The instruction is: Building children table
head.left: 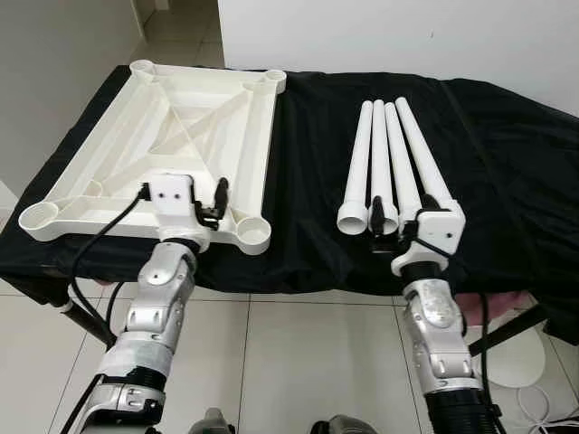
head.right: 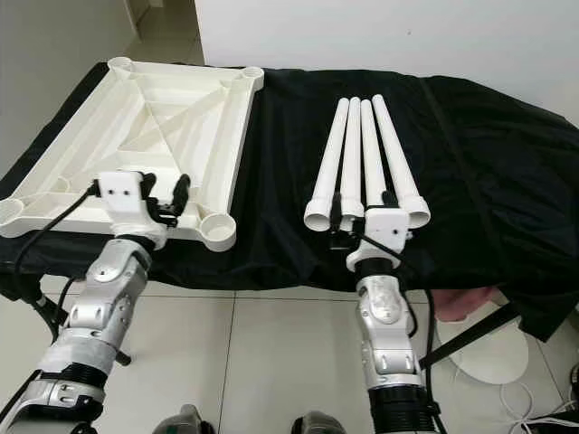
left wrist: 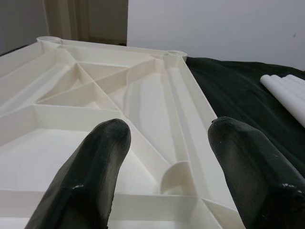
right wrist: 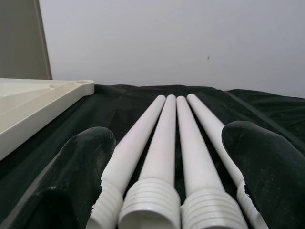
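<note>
A white ribbed table panel (head.left: 163,145) lies underside up on the left of the black cloth (head.left: 507,154) covering the tabletop, with 4 white legs (head.left: 389,163) side by side well apart to its right. The left gripper (left wrist: 167,157) hovers over the panel's near edge, fingers apart. The right gripper (right wrist: 167,157) spreads wide above the legs' threaded near ends, without clamping them.

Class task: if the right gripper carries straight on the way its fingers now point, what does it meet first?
Most likely the wall behind the table: the open right gripper points level above the legs. Depth is hard to judge.
</note>
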Controlling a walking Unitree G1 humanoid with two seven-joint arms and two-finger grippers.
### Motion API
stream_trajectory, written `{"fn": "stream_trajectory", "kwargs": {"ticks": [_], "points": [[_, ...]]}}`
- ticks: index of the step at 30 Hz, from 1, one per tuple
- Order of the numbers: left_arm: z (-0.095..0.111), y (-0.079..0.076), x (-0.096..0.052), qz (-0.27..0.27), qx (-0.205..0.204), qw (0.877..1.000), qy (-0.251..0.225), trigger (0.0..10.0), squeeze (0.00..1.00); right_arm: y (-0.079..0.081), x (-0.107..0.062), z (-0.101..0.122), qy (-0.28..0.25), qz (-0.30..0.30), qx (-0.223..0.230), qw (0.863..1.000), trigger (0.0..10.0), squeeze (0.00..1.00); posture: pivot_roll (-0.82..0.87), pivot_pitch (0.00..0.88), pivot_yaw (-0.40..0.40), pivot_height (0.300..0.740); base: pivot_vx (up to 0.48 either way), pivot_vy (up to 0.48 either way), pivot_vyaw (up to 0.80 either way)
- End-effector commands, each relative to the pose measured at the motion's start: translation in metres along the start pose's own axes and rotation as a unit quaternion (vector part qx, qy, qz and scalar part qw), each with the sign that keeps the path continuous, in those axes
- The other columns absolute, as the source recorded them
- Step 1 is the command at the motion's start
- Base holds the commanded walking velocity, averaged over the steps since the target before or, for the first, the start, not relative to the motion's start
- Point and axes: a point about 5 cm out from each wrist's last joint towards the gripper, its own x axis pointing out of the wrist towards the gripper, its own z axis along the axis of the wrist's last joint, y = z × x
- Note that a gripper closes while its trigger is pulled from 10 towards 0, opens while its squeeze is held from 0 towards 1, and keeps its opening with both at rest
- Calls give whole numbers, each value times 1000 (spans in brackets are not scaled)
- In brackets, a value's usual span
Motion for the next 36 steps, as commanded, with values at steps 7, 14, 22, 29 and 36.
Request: {"fn": "stream_trajectory", "kwargs": {"ticks": [7, 14, 22, 29, 36], "points": [[13, 11, 3, -22, 23, 999, -26, 10000, 0, 3, 17, 6, -25, 20, -17, 999, 10000, 0, 7, 0, 21, 740, 0, 0, 0], [13, 5, 9, -43, 21, 999, -25, 10000, 0, 4, 31, 12, -41, 45, -26, 998, 10000, 0, -4, 0, 30, 740, 111, 0, 0], [16, 6, 11, -37, 13, 999, -32, 10000, 0, 2, 39, 13, -45, 45, -26, 998, 10000, 0, 8, 0, 23, 740, 278, 0, 0], [18, 7, 13, -34, 14, 999, -40, 10000, 0, 9, 40, 10, -44, 40, -15, 998, 10000, 0, 19, 0, 9, 740, 301, 0, 0], [21, 7, 14, -31, 8, 998, -49, 10000, 0, 11, 39, 8, -45, 44, -14, 998, 10000, 0, 19, 0, 5, 740, 292, 0, 0]]}}
